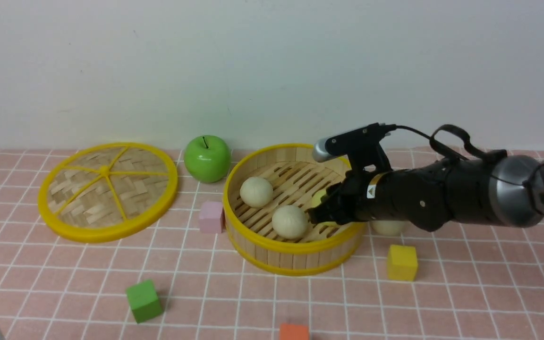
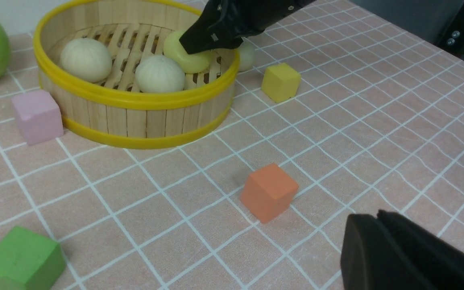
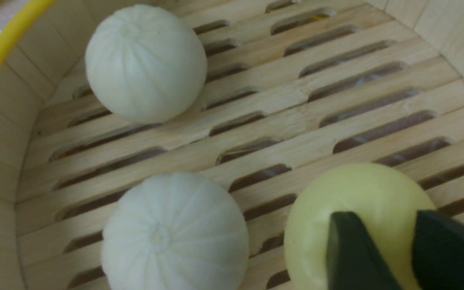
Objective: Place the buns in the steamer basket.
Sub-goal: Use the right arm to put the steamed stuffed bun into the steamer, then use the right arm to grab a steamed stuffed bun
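Buns: I see two cream-white buns on the steamer basket floor, and a pale yellow bun beside them inside the basket. My right end effector rests on the yellow bun, fingers narrowly parted; whether it grips, I cannot tell. A fourth bun lies just outside the basket. My left end effector hangs closed. No readable writing.

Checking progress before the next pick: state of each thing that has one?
steamer basket: uncovered, three buns inside
woven lid: off, flat on the table, left of the basket
far white bun: in basket
near white bun: in basket
yellow bun: in basket, right gripper's tips on it
fourth bun: outside, on the table, partly behind the right arm
right gripper: jaws slightly apart
left gripper: shut, empty
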Controlling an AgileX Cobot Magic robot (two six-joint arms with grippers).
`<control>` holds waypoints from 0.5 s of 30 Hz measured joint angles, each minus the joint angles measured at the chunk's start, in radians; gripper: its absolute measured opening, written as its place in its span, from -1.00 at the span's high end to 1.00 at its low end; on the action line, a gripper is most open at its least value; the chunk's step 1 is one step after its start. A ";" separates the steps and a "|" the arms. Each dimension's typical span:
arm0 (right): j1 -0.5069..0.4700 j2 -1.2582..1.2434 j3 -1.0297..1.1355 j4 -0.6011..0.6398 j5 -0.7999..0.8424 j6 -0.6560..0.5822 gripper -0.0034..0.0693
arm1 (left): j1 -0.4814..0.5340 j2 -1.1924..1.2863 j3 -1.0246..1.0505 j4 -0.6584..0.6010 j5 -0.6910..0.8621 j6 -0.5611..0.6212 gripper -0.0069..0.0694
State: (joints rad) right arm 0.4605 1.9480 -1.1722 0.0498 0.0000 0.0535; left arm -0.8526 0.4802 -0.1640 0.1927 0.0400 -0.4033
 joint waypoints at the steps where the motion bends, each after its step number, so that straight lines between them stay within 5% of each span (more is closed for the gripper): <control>1: 0.000 -0.002 -0.001 0.000 0.000 0.000 0.02 | 0.000 0.000 0.000 0.000 0.000 0.000 0.72; 7: 0.000 -0.111 -0.001 -0.002 0.063 0.000 -0.48 | 0.000 0.000 0.000 0.000 0.000 0.000 0.72; 11: -0.010 -0.240 -0.001 -0.007 0.138 0.000 -0.50 | 0.000 0.000 0.000 0.000 0.000 0.000 0.71; 15: -0.068 -0.292 -0.002 -0.008 0.326 0.001 -0.31 | 0.000 0.000 0.000 0.000 0.000 0.000 0.70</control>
State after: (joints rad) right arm 0.3925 1.6558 -1.1742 0.0420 0.3258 0.0545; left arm -0.8526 0.4802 -0.1640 0.1927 0.0400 -0.4033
